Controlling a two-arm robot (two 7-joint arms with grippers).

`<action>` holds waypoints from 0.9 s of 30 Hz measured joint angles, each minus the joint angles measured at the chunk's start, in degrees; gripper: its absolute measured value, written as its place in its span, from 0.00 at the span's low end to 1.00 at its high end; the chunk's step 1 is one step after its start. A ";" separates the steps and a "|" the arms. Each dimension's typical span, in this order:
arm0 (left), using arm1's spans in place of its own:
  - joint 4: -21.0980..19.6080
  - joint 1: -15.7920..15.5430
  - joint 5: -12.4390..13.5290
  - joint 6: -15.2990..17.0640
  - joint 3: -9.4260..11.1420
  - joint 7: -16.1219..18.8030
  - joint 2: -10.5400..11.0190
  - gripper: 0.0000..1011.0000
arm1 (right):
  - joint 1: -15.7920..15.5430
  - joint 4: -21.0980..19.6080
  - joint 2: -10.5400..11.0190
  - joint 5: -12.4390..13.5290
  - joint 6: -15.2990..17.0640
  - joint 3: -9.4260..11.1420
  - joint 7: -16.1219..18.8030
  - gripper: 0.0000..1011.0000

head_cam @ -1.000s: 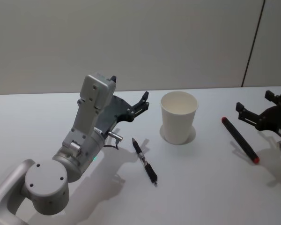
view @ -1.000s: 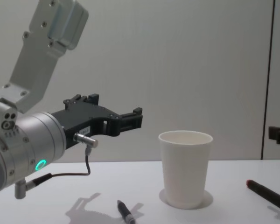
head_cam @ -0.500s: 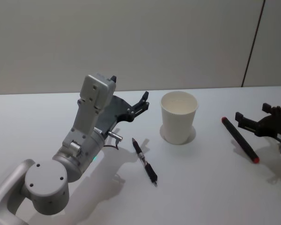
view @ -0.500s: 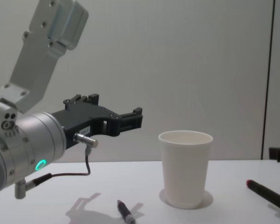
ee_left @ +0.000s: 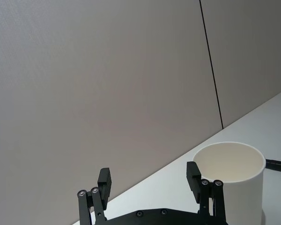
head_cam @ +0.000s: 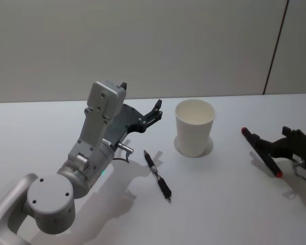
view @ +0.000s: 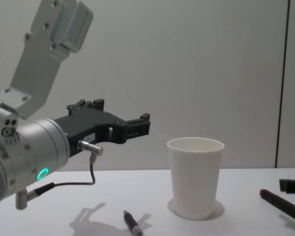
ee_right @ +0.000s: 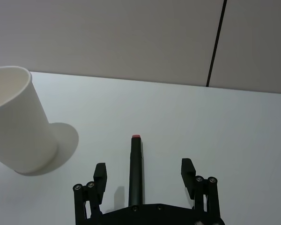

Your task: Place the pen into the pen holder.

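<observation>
Pen (ee_right: pixel 135 168), black-barrelled with red ends, lay flat on the white worktop (head_cam: pixel 224 204) on the robot's right, well apart from the pen holder (head_cam: pixel 195 127). The right hand (ee_right: pixel 144 167) was positioned over it with fingers apart. In the right wrist view the barrel ran along the hand's centreline, one finger on each side, with no contact visible. In the chest view a finger sat just above the barrel.

Handling, as judged:
- The pen appeared light and stiff, with a smooth round barrel that was likely to roll or slip under an off-centre pinch.
- The preferred grip point was mid-barrel, with the fingers closing across it. This would leave one red end free to lead into the holder.
- The pen would need turning upright before insertion.

Surroundings:
- The pen holder, a plain white paper cup, stood upright and empty near the middle of the worktop. It looked light enough to tip or slide if its rim were struck.
- A second, slimmer pen (head_cam: pixel 157 175) lay on the worktop to the left of the holder.
- The left hand (ee_left: pixel 149 173) was held off the worktop with fingers apart and nothing between them, to the left of the holder at about rim height.
- Nothing lay on the worktop between the red-ended pen and the holder.
</observation>
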 joint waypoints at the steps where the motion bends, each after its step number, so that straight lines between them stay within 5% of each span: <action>1: 0.00 0.00 0.00 0.00 0.00 0.00 0.00 0.99 | 0.03 0.10 -0.12 -0.12 0.14 -0.10 -0.23 0.99; 27: 0.00 0.00 0.00 0.00 0.00 0.00 0.00 0.99 | 2.93 4.91 -3.74 -4.58 1.75 -2.89 -1.93 0.99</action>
